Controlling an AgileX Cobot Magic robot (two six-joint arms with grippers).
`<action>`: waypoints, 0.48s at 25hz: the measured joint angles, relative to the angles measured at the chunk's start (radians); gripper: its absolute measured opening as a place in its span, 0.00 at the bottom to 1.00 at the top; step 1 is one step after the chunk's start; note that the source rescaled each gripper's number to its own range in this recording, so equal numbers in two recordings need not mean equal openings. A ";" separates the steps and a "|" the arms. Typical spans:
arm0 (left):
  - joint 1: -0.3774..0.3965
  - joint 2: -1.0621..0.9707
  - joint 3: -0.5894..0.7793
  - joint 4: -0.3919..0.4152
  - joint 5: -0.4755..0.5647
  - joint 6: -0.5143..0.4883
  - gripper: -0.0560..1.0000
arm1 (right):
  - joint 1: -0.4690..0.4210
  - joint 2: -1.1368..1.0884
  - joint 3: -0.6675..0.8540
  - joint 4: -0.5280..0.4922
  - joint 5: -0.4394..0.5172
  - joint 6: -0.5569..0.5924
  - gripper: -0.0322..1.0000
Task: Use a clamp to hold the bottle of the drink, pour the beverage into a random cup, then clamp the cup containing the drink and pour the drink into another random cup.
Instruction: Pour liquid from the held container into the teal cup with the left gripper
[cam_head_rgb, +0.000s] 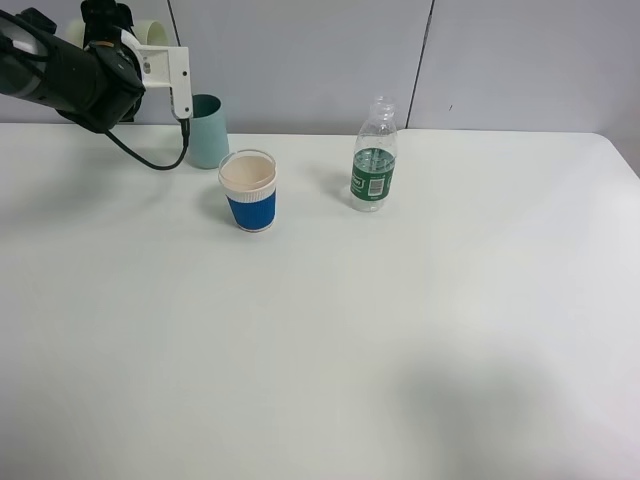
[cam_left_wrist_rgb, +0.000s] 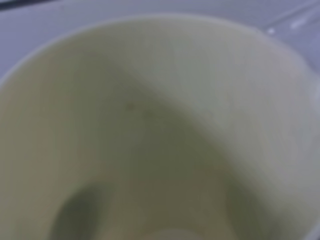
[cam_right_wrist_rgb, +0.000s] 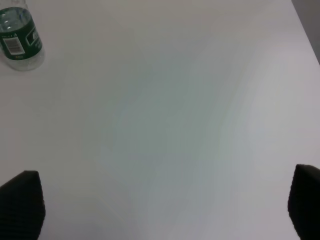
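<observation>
Bottle (cam_head_rgb: 373, 160) stands on worktop (cam_head_rgb: 400, 350) at 3 o'clock from blue cup (cam_head_rgb: 249, 195); teal cup (cam_head_rgb: 208, 130) at 11. My right end effector (cam_right_wrist_rgb: 165, 210) gapes wide, holding nothing. My left arm (cam_head_rgb: 70, 75) hangs by teal cup; my left end effector is closed.

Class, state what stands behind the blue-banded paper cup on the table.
A teal cup stands behind it. The arm's white mount covers part of its rim; its inside is hidden.
</observation>
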 joint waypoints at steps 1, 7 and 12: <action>0.000 0.000 0.000 0.008 -0.001 0.003 0.09 | 0.000 0.000 0.000 0.000 0.000 0.000 0.94; 0.000 0.005 -0.002 0.095 -0.007 0.018 0.09 | 0.000 0.000 0.000 0.000 0.000 0.000 0.94; 0.000 0.012 -0.005 0.161 -0.010 0.028 0.09 | 0.000 0.000 0.000 0.000 0.000 0.000 0.94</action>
